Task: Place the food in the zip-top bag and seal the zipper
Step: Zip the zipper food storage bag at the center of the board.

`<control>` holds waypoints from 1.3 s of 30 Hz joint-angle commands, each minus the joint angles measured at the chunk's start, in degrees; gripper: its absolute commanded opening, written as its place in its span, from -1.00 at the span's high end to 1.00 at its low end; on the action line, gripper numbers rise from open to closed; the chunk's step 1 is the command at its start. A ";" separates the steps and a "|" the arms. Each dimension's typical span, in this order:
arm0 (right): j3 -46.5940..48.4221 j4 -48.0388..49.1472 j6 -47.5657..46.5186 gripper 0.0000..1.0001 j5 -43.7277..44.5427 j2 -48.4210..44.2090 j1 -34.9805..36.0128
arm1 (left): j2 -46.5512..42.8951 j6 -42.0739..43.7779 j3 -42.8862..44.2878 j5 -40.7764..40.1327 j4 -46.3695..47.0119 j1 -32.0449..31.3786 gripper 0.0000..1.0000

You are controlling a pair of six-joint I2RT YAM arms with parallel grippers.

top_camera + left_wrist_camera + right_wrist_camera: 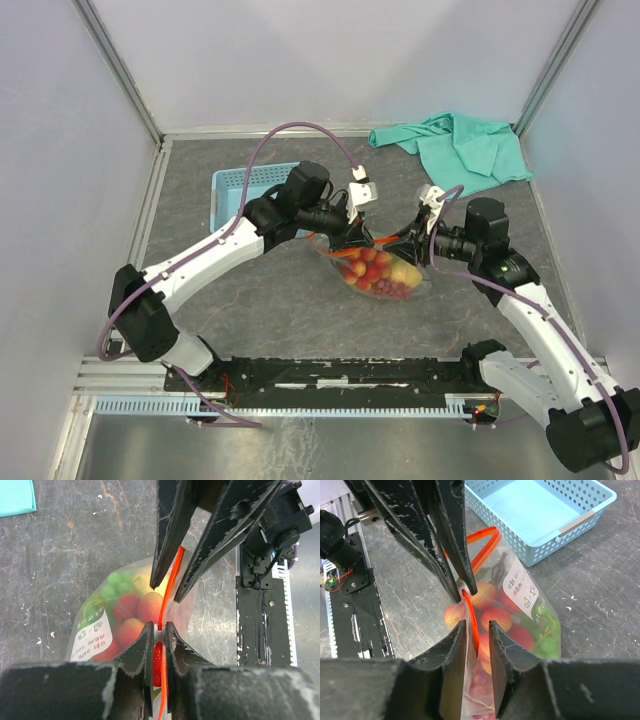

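The clear zip-top bag is held up between both arms, holding the food: red strawberries, a peach, green and purple grapes. My left gripper is shut on the red-orange zipper, pinching the strip between its pads. My right gripper is open and straddles the zipper, which runs down the gap close to the left finger. Just beyond it in the right wrist view, the left gripper clamps the same strip. Past that pinch the zipper spreads into an open loop. The food shows through the bag's wall.
A light blue lattice basket stands behind the left arm, close to the bag's far end. A teal cloth lies crumpled at the back right. The black rail with the arm bases runs along the near edge.
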 commanded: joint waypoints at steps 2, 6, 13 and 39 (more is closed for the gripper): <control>3.84 2.99 1.79 0.56 -2.20 1.43 -0.18 | -1.05 0.51 4.00 0.95 2.61 -0.80 0.95; 4.50 -0.11 -0.19 0.96 2.37 -0.82 -0.18 | -2.95 2.30 3.49 -2.66 0.34 -0.76 0.95; 4.65 -3.39 -1.09 0.96 10.25 -5.57 -0.29 | -5.26 3.90 2.44 -9.64 -5.93 0.26 0.95; 1.83 -4.40 1.96 0.96 39.80 -10.98 -0.44 | -14.96 -2.42 -9.56 -18.71 -10.14 7.40 0.95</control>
